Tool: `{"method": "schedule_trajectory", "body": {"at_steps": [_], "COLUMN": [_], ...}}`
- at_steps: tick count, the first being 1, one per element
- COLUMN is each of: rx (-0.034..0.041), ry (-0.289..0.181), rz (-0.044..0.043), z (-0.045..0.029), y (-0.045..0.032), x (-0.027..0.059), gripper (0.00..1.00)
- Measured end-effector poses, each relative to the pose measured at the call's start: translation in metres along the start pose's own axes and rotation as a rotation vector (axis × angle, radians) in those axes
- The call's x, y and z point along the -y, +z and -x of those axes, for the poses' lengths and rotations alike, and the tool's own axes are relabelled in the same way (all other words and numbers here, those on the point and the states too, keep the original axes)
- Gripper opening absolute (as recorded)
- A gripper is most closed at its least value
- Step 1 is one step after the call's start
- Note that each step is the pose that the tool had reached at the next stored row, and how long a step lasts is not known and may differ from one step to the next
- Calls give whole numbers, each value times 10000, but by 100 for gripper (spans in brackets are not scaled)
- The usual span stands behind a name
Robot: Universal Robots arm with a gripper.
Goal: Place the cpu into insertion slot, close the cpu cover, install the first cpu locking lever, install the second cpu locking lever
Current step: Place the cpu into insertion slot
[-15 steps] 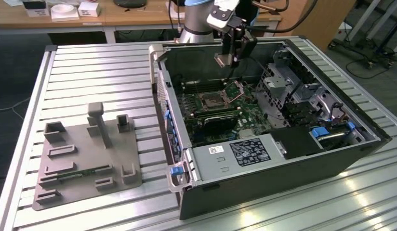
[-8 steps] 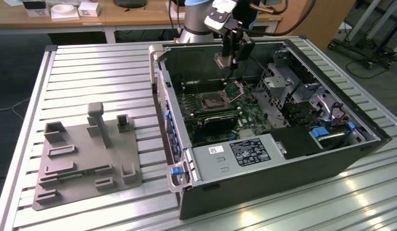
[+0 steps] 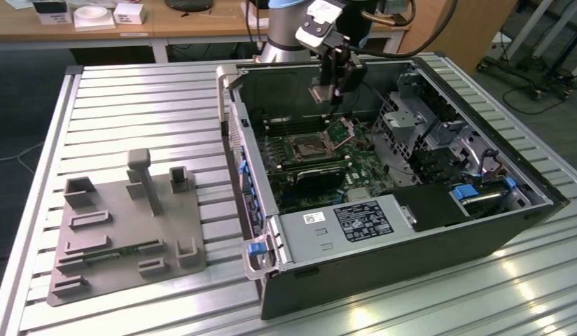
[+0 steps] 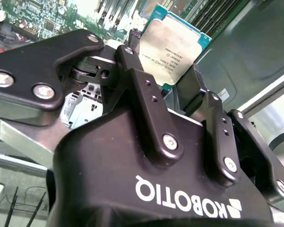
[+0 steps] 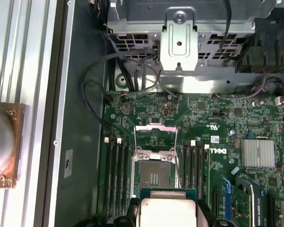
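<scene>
the first step is in hand: the hand (image 3: 333, 94) hangs inside the open case (image 3: 382, 266) on the bench (image 3: 129, 105), its two fingers (image 4: 146, 90) clamped on opposite edges of the cpu (image 4: 173, 47). the chip is in the air, metal top facing the second wrist view, not yet seated.

below the hand lies the slot (image 5: 154, 175), bare, its dark centre showing. just beyond the slot, farther from the hand, the cover (image 5: 151, 137) stands swung open on its hinge, so nothing is closed or latched; i judge the task barely begun. in the first wrist view the cpu's near edge (image 5: 166, 210) sits just short of the slot and roughly square with it. by my reckoning, seating it calls for the chip held level, its corners matched to the slot's rim, and a gentle touch, since the slot's contacts look delicate.

as for writing: small dark print covers the cpu's top, a white logo runs across the hand's body, another white logo sits on the green board (image 5: 213, 118) beside the memory slots, and a printed label lies on the grey box (image 3: 340, 224) well away from the hand.
</scene>
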State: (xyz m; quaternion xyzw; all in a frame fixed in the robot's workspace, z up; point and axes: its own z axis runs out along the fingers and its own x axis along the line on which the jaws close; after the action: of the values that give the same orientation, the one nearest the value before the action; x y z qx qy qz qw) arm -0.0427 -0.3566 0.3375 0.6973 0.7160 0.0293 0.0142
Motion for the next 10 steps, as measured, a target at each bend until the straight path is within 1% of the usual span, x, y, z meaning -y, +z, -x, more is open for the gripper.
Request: {"method": "schedule_trajectory", "body": {"at_steps": [7, 10], "rx": [-2, -1], "ry": [34, 62], "rz": [-135, -187], "z": [-14, -43], "y": [116, 170], "x": [6, 8], "gripper": [54, 54]}}
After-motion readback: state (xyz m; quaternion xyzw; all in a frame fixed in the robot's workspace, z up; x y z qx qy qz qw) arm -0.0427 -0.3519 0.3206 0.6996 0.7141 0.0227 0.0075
